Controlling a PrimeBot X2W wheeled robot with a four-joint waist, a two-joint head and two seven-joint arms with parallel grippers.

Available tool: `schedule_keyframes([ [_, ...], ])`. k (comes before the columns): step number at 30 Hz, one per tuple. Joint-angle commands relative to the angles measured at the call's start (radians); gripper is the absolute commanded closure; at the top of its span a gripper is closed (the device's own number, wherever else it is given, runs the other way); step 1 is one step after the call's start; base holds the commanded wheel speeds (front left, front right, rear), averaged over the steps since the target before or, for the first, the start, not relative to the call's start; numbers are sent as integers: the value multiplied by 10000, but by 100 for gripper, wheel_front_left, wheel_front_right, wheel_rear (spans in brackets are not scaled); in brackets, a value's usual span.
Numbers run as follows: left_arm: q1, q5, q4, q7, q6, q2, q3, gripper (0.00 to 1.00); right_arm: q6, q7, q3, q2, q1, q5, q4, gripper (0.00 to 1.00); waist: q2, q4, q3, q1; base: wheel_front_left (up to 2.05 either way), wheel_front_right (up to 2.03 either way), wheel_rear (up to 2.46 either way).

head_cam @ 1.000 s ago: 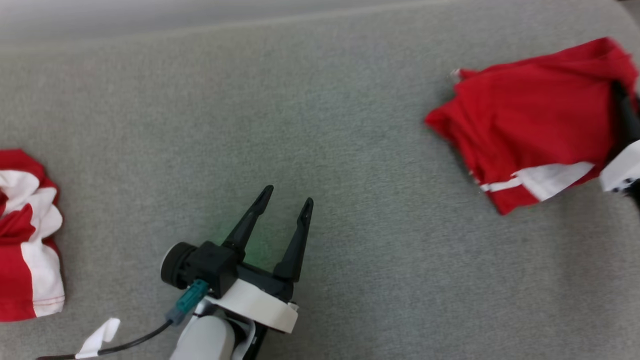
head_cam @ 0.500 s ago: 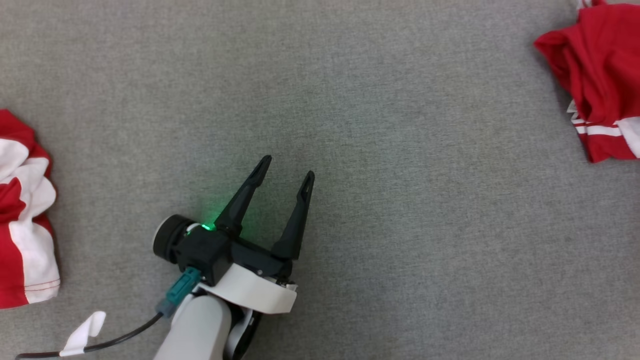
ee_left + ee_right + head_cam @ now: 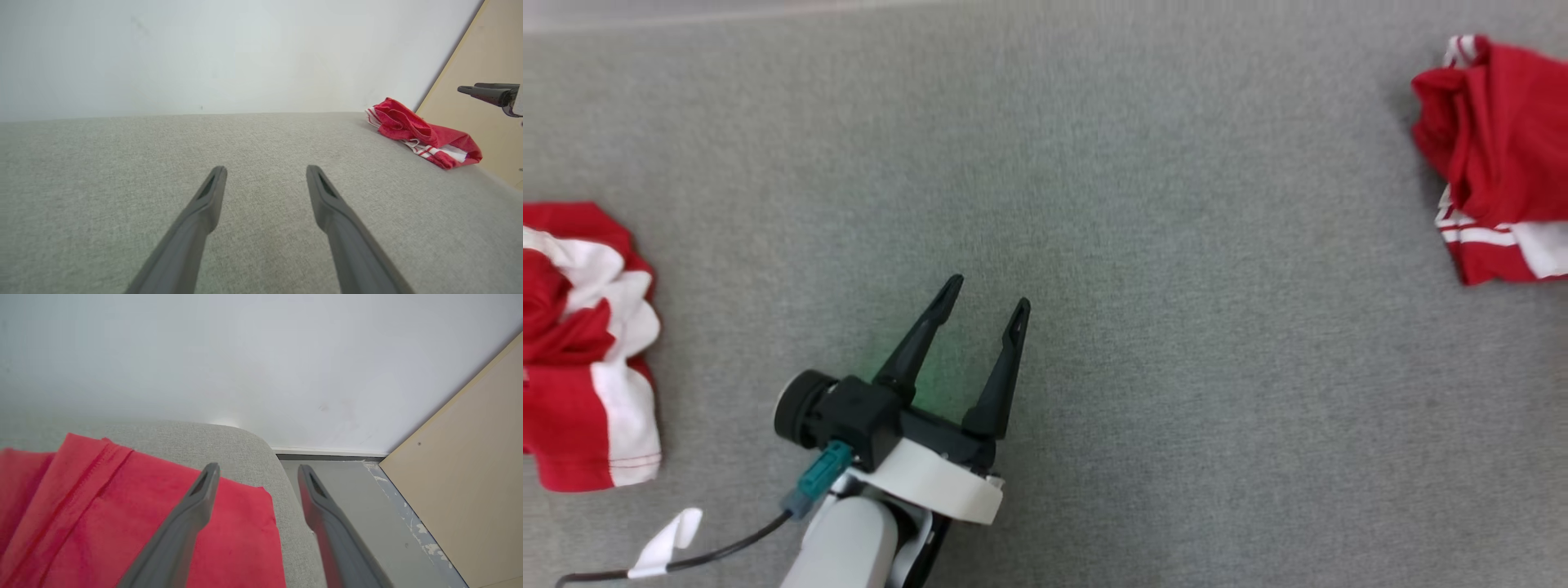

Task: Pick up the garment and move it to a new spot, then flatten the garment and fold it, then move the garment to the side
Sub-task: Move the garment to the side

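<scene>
Where the grey woven cushion [image 3: 1143,245] rounds off at its right end, the folded red garment [image 3: 1494,147] with white stripes lies soft and creased. The right gripper [image 3: 257,468] hovers over its corner, fingers spread, holding nothing. The left gripper [image 3: 987,292] points forward over bare cushion, parted and empty, well apart from a crumpled red-and-white cloth [image 3: 588,351].

Head camera looks steeply down on the grey cushion [image 3: 1176,367]. Left wrist camera sits low, skimming along it toward the white wall [image 3: 204,53]. Right wrist camera hovers close over the cushion's corner. All three catch the red garment [image 3: 1494,139], upper right in the head view.
</scene>
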State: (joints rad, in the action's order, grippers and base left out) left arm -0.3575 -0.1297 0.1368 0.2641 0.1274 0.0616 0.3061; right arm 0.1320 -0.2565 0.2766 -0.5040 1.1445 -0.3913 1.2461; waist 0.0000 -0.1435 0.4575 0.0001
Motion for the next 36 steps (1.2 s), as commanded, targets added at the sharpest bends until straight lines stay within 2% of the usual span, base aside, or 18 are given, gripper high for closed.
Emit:
schedule_keyframes([
  [1, 229, -62, 10, -1, 35, 9, -48, 0, -29, -65, 5, 57, -156, 152, -240, 0, 0, -1, -528, -1, 0, 0, 0],
  [9, 879, -310, -41, -1, -135, -59, -651, 0, -29, -81, -281, 559, -1846, -327, -3702, 0, 0, 131, -2243, -1, 0, 0, 0],
  [11, 1056, -355, -15, -1, -200, -62, -842, 0, -29, -82, -286, 801, -2467, -820, -4548, 0, 0, 221, -2673, -1, 0, 0, 0],
  [14, 1281, -415, 15, -1, -265, -70, -1120, 0, -29, -84, -116, 786, -3395, -1158, -5612, 0, 0, 345, -3237, -1, 0, 0, 0],
  [19, 1653, -471, 107, -1, -425, -78, -1669, 0, -29, 56, -5, 1131, -4980, -1540, -7085, 0, 0, 498, -3935, -1, 0, 0, 0],
  [25, 2220, -424, 361, -1, -600, -88, -2328, 0, -29, 165, -143, 1376, -6906, -1551, -8407, 0, 0, 620, -4464, -1, 0, 0, 0],
  [28, 2504, -499, 388, -1, -673, -87, -2643, 0, -29, 75, -539, 1644, -7911, -1411, -8876, 0, 0, 710, -4555, -1, 0, 0, 0],
  [36, 3084, -654, 404, -1, -698, -91, -2856, 0, -27, -68, -1686, 2961, -9850, -967, -9619, 0, 0, 787, -4570, -1, 0, 0, 0],
])
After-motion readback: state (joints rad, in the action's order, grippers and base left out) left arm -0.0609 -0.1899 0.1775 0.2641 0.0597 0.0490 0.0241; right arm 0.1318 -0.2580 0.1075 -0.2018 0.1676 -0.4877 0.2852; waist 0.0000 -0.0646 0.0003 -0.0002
